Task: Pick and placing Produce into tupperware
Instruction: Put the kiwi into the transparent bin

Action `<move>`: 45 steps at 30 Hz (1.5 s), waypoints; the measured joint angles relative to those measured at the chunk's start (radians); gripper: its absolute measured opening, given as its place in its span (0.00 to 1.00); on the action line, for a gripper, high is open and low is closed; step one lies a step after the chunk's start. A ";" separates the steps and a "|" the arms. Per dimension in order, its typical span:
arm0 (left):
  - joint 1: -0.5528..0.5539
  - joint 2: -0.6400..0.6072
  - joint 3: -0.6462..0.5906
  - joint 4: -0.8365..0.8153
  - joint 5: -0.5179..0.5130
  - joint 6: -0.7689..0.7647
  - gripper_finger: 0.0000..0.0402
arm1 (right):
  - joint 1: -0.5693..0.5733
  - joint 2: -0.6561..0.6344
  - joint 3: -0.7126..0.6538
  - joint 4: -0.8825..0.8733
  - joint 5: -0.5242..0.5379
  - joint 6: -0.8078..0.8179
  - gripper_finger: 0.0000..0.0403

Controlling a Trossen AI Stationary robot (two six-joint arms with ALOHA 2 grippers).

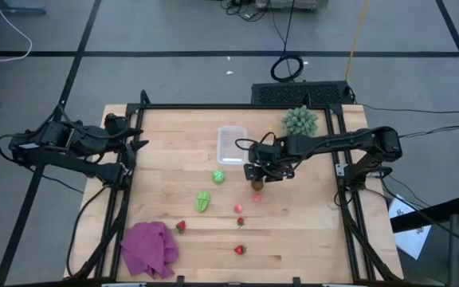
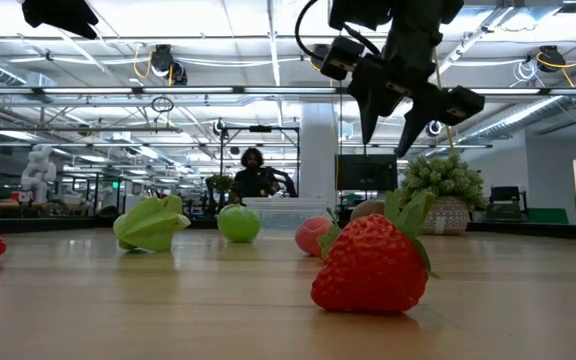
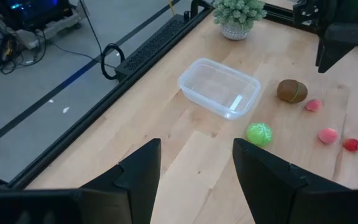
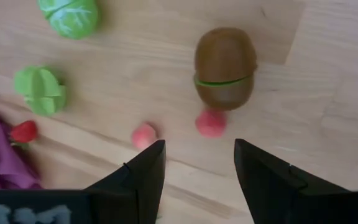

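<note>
The clear tupperware (image 1: 231,145) stands empty on the wooden table's far middle and also shows in the left wrist view (image 3: 219,87). Near it lie a brown kiwi (image 4: 224,67), a round light green piece (image 1: 218,176), a leafy green piece (image 1: 202,201), two pink pieces (image 4: 211,122) and several red strawberries (image 1: 241,222). My right gripper (image 1: 255,174) hovers open above the table beside the kiwi (image 1: 257,185), touching nothing; in the low view my right gripper (image 2: 388,135) is well clear of the table. My left gripper (image 3: 197,168) is open and empty at the table's left edge (image 1: 134,147).
A spiky pale-green potted plant (image 1: 300,121) stands at the far right. A purple cloth (image 1: 148,249) lies at the near left corner. A black frame (image 1: 237,107) borders the table. A person sits far behind in the room (image 2: 255,172).
</note>
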 joint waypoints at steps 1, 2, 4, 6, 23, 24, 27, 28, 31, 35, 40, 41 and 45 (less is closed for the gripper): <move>0.000 0.000 0.000 0.000 0.000 0.002 0.51 | 0.000 0.000 -0.001 0.000 0.000 0.000 0.45; 0.000 0.000 0.000 0.000 0.000 0.003 0.51 | 0.000 0.000 -0.001 0.001 0.000 0.000 0.45; 0.000 0.000 0.000 0.000 0.000 0.003 0.51 | 0.000 -0.008 -0.001 0.001 0.000 0.000 0.45; 0.000 0.000 0.000 0.001 0.000 0.003 0.51 | 0.000 -0.013 -0.001 0.012 0.003 0.000 0.45; 0.000 0.000 0.000 0.003 0.002 0.004 0.51 | -0.002 -0.031 -0.001 -0.045 0.190 0.034 0.45; 0.000 0.000 0.000 0.003 0.002 0.004 0.51 | -0.002 -0.031 -0.001 -0.063 0.197 0.036 0.45; 0.000 0.000 0.000 0.003 0.002 0.004 0.51 | -0.002 -0.030 -0.001 -0.090 0.213 0.037 0.45; 0.000 0.000 0.000 0.003 0.002 0.004 0.51 | -0.002 -0.031 -0.001 -0.097 0.214 0.037 0.45; 0.000 0.000 0.000 0.003 0.002 0.004 0.51 | -0.002 -0.030 -0.001 -0.088 0.248 0.037 0.45; 0.000 0.000 0.000 0.003 0.002 0.004 0.51 | -0.002 -0.030 -0.001 -0.024 0.268 0.033 0.45; 0.000 0.000 0.000 0.003 0.003 0.004 0.51 | -0.002 -0.030 -0.001 -0.005 0.266 0.026 0.45; 0.000 0.000 0.000 0.003 0.003 0.004 0.51 | -0.002 -0.030 -0.001 -0.003 0.266 0.026 0.45; 0.000 0.000 0.000 0.003 0.003 0.004 0.51 | -0.002 -0.030 -0.001 0.020 0.263 0.026 0.45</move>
